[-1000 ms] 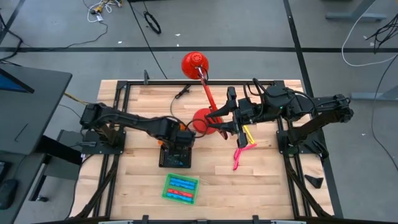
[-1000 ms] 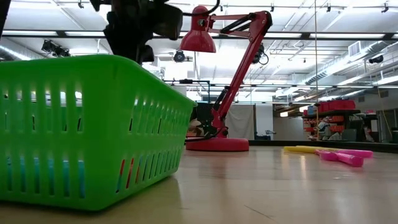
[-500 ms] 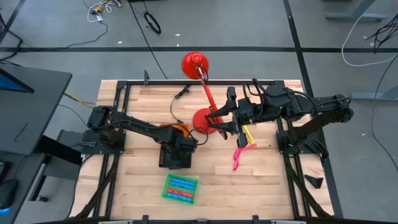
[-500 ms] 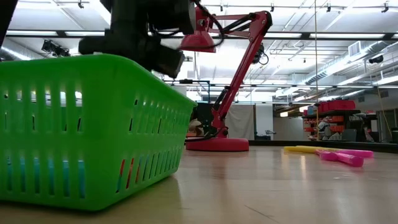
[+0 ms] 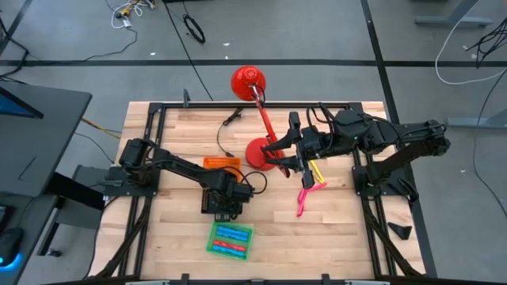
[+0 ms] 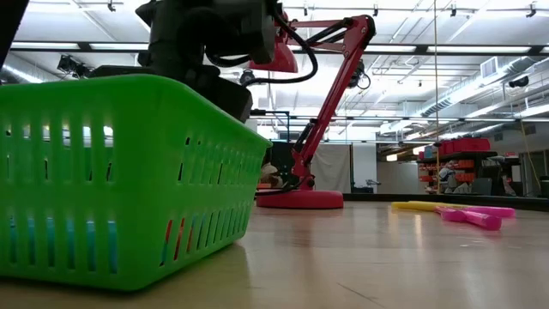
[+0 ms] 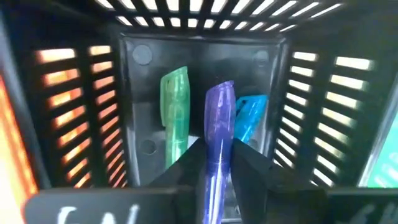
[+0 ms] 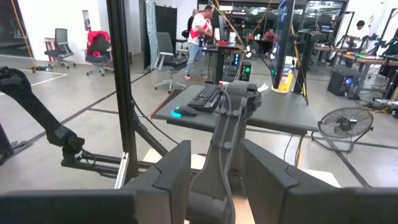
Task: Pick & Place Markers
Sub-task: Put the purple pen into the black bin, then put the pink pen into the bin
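Wood table [image 5: 333, 229]: left gripper [image 7: 217, 163] pinches purple marker [image 7: 217, 118] inside black tray [image 7: 137, 50].

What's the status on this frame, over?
Left gripper over black tray, pinching purple marker; green marker and blue marker already inside. Right gripper waiting high above the table. Nothing obstructing.

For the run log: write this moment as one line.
left tool: in black tray, fingers around purple marker | tray: green marker, blue marker | right tool: waiting by red lamp
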